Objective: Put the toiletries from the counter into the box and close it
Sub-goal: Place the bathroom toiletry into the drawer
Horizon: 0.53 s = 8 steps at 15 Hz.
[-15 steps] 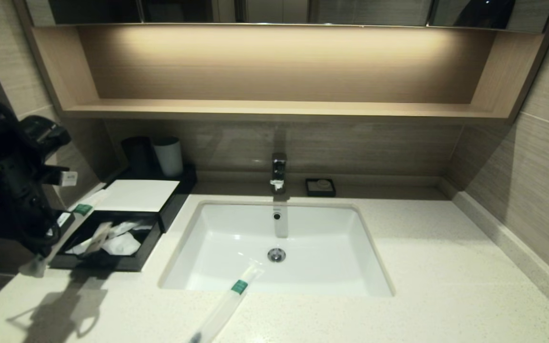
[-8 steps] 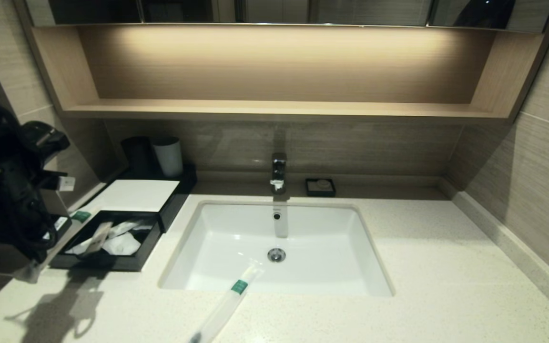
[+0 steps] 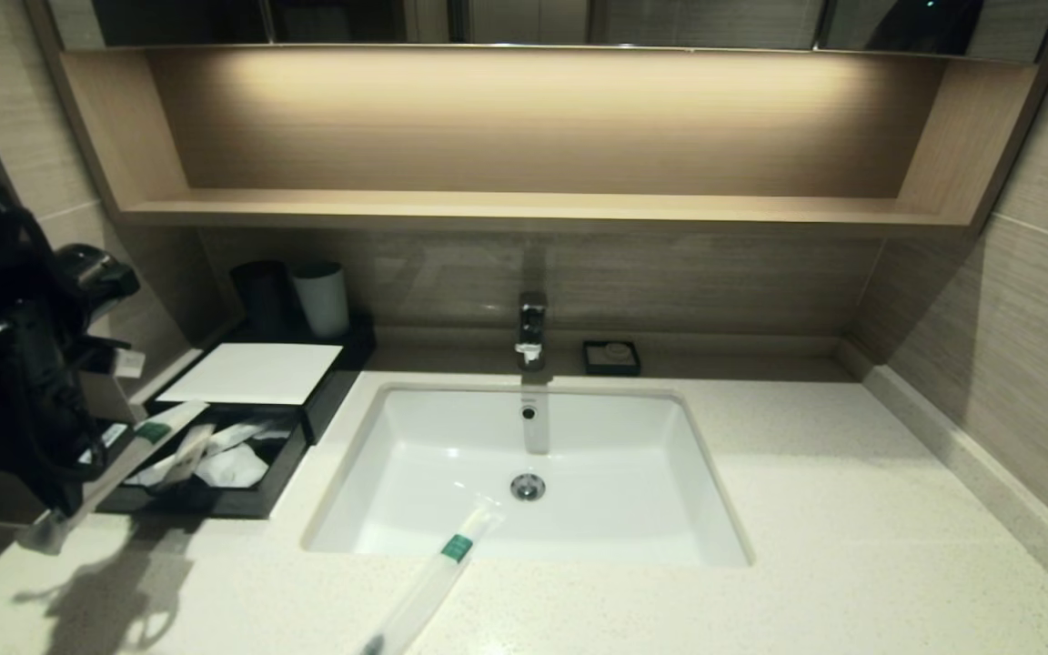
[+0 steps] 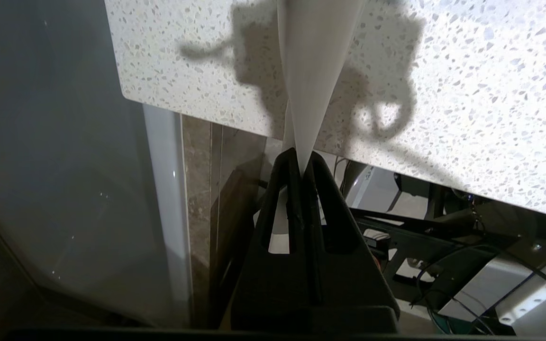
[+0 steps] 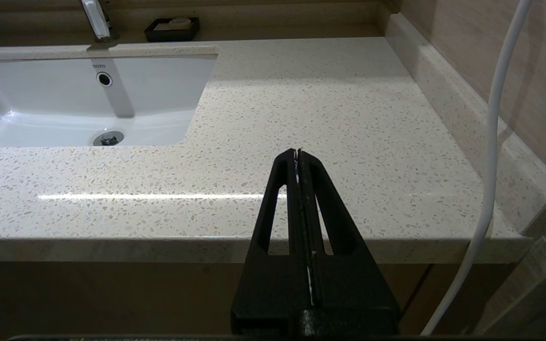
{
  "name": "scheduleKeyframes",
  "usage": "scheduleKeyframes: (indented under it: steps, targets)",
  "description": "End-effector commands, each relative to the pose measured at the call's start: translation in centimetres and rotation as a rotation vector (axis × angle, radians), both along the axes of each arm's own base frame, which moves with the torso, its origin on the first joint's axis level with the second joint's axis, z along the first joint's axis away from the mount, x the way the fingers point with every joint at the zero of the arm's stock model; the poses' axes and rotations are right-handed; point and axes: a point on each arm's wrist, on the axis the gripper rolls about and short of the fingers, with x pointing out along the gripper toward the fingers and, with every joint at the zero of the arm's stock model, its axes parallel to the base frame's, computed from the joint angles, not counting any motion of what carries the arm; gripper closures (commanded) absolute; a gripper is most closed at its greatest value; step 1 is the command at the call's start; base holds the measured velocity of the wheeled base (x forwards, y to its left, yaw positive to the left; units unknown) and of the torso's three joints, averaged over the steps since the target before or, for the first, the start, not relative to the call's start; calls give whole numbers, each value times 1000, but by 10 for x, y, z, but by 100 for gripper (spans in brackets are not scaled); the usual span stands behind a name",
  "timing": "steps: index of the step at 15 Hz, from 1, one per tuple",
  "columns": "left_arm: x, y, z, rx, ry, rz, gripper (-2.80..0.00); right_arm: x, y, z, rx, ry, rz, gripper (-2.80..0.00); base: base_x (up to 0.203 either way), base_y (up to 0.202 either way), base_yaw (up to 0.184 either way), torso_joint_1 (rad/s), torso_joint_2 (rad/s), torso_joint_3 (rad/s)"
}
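My left gripper (image 3: pixel 65 509) is shut on one end of a long white sachet (image 3: pixel 137 446) at the counter's left edge. The sachet slants up and its green-banded end reaches over the left rim of the box's open black drawer (image 3: pixel 215 500). In the left wrist view the jaws (image 4: pixel 301 163) pinch the sachet (image 4: pixel 315 57) above the speckled counter (image 4: pixel 467 94). The box's white top panel (image 3: pixel 251 373) lies behind the drawer, which holds several white items (image 3: pixel 224 464). A second sachet (image 3: pixel 433 582) lies on the counter (image 3: pixel 851 546) across the sink's front rim. My right gripper (image 5: pixel 297 151) is shut and empty before the counter's front edge.
The white sink (image 3: pixel 415 437) with tap (image 3: pixel 531 327) sits mid-counter. A black cup (image 3: pixel 262 296) and a white cup (image 3: pixel 322 298) stand behind the box. A small black soap dish (image 3: pixel 611 357) is at the back. A white cable (image 5: pixel 491 142) hangs beside the right gripper.
My left arm has tilted and lowered the held sachet, so its green-banded end has dropped from beside the white panel to the drawer's left rim. The sachet by the sink has not moved.
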Motion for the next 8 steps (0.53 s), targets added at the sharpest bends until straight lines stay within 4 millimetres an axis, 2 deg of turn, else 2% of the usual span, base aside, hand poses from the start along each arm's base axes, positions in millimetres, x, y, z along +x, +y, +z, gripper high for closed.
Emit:
scheduleKeyframes:
  steps: [1,8]
  targets:
    - [3,1,-6,-2,36,4,0,0,0,0,0,1,0,0,0,0,0,0,0,0]
    - [10,6,-20,-11,94,17,0,0,0,0,0,1,0,0,0,0,0,0,0,0]
